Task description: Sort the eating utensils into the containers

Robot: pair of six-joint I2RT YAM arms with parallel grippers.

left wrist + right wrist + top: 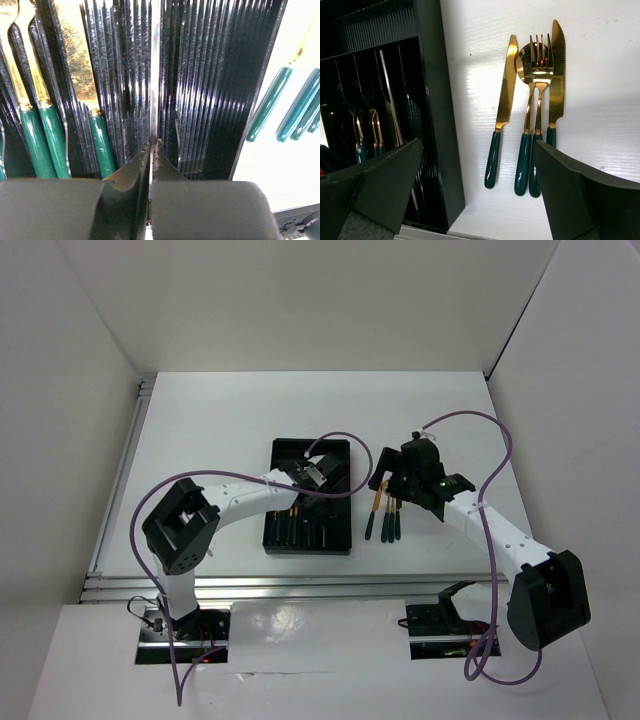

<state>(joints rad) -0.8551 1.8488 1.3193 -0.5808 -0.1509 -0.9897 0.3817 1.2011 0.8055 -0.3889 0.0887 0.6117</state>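
White table (610, 100): four utensils (535, 100) are left beside the tray (435, 100); right gripper (480, 195) (jaws apart) seems poised to grasp one, left gripper (151, 150) closed.

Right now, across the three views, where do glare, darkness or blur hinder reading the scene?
Top external: the tray interior is nearly black, contents hard to separate. Left wrist: the left gripper is blurred close up; glare streaks the tray ribs. Right wrist: loose utensils sharp, gold mirroring light.
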